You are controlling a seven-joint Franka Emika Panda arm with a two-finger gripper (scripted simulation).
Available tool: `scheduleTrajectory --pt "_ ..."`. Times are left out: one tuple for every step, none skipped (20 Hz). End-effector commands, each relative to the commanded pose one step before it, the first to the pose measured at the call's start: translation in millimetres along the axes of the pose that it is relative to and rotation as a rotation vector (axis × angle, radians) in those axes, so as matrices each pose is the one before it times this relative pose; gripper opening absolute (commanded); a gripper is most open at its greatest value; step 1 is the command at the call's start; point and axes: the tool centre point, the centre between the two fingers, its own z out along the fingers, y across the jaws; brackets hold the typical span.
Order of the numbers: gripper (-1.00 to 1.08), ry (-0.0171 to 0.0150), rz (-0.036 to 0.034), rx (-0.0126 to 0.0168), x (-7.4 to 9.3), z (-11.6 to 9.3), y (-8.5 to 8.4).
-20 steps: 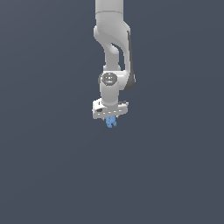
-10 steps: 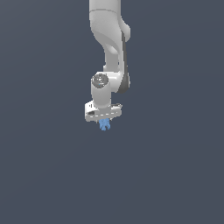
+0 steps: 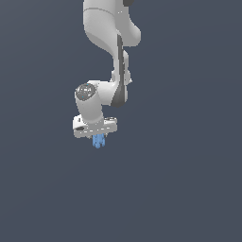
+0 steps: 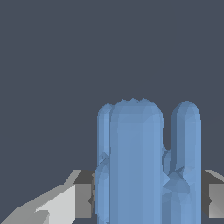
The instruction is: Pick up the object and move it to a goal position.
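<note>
- Object [image 3: 98,141]: a tiny light-blue, knobbly, slightly elongated piece that hangs just under the white crossbar of the gripper [image 3: 98,140], well clear of anything beneath it in the exterior view.
- Close up in the wrist view, the object [image 4: 140,166] reads as a cluster of rounded vertical lobes, one broad central column with narrower ones beside it, pointing away from the camera.
- Grey finger pads [image 4: 84,199] show on either side of the piece at its base, pressed up against it, so the gripper is closed on the object and carrying it.
- Handling, as a judgement: the piece looks rigid and very light, far smaller than the crossbar, so weight should not strain the hold; the risk lies more in its bumpy, rounded sides, which give the flat pads few true contact faces and could let it twist or slide.
- The best hold appears to be across the outer lobes near their base, where the pads sit now.
- Arm [image 3: 111,42]: white-grey, it descends from the top of the exterior view and bends toward that view's left at the wrist.
- No goal marker and no counter edge can be made out against the plain dark background.
</note>
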Motion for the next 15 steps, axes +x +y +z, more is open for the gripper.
scheduleTrajectory --pt "-1.0 -0.00025 -0.00139 0.00038 7.66 -3.66 16.7" --pt "-1.0 -0.00035 -0.00049 0.00034 2.66 -0.86 5.18" --pt "-1.0 0.0 0.0 0.0 2.31 -1.03 4.91" --pt "-1.0 0.0 0.0 0.0 2.11 -0.92 4.41" --pt "-1.0 0.0 0.0 0.0 1.92 -0.82 3.95" --pt "-1.0 0.0 0.0 0.0 1.73 -0.72 3.5" --pt "-1.0 0.0 0.0 0.0 1.54 -0.63 3.07" --pt "-1.0 0.0 0.0 0.0 1.36 -0.54 2.66" --pt "-1.0 0.0 0.0 0.0 1.18 -0.46 2.26" --pt "-1.0 0.0 0.0 0.0 1.0 -0.38 1.89" --pt "-1.0 0.0 0.0 0.0 0.82 -0.31 1.52" --pt "-1.0 0.0 0.0 0.0 0.64 -0.23 1.17" --pt "-1.0 0.0 0.0 0.0 0.45 -0.17 0.83" --pt "-1.0 0.0 0.0 0.0 0.27 -0.1 0.49" --pt "-1.0 0.0 0.0 0.0 0.09 -0.03 0.16"
